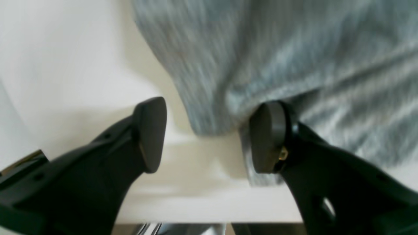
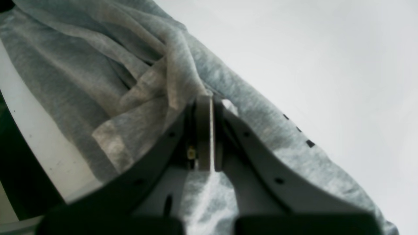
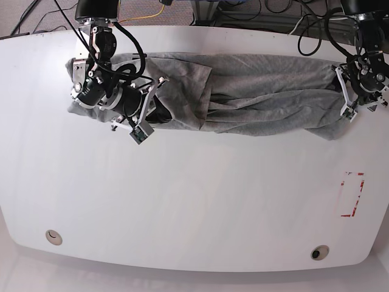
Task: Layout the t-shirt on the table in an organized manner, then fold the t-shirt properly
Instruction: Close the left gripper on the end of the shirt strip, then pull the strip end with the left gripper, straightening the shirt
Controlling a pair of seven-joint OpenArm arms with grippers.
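Observation:
The grey t-shirt (image 3: 261, 91) lies bunched and stretched in a long band across the far part of the white table (image 3: 194, 201). At its left end in the base view, my right gripper (image 3: 157, 91) is above the cloth. In the right wrist view, this gripper (image 2: 205, 104) is shut and empty above the t-shirt (image 2: 98, 81). At the band's right end sits my left gripper (image 3: 345, 96). In the left wrist view, that gripper (image 1: 209, 133) is open. A blurred corner of the t-shirt (image 1: 294, 49) hangs between its pads and touches the right-hand pad (image 1: 266, 137).
A red rectangular outline (image 3: 352, 194) marks the table near its right edge. Two round holes (image 3: 53, 236) (image 3: 318, 251) sit near the front edge. Cables (image 3: 243, 12) run behind the table's far edge. The table edge (image 2: 49, 153) shows close to the left gripper.

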